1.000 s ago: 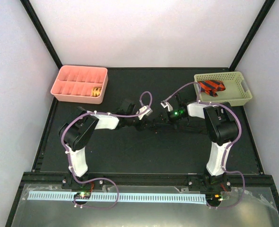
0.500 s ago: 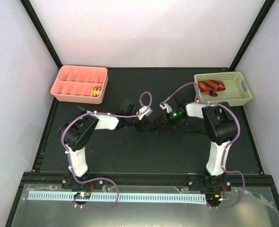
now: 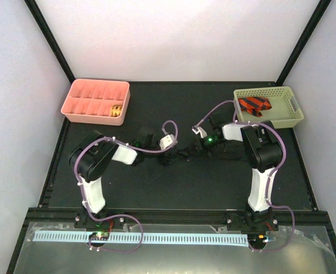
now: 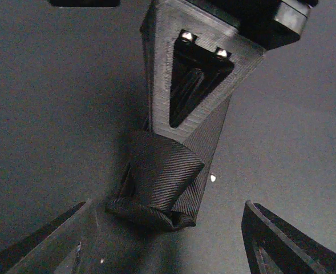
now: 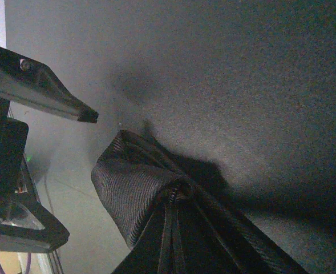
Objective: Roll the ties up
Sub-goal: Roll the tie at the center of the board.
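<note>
Top external view: both arms lean in toward the centre of the frame over the matte black table, grippers pretty much nose to nose.
Tie on the table: the black ribbed fabric tie lies between the two grippers, dead centre in the left wrist view. Its near end is curled into a loose, kinda lopsided roll, and a flat strip runs from it toward the top of that frame. From above it's black on black, so barely readable.
Left gripper: released, jaws spread wide. In its own wrist view the fingers sit in the lower left and lower right corners, one on each side of the roll, not touching it.
Right gripper: looks clenched on the flat strip just behind the roll, with one black finger with a triangular cut-out lying on top of the fabric. The lower finger is hidden under the tie.
Right wrist view: the roll fills the lower middle, ribbing nice and clear, and the left gripper's spread fingertips show at the left edge.
Pink plastic divided tray: upper left of the overhead frame, with a rolled yellow patterned tie in its lower right compartment.
Pale green plastic mesh basket: upper right of the overhead frame, with a red and dark striped tie lying crumpled inside.
</note>
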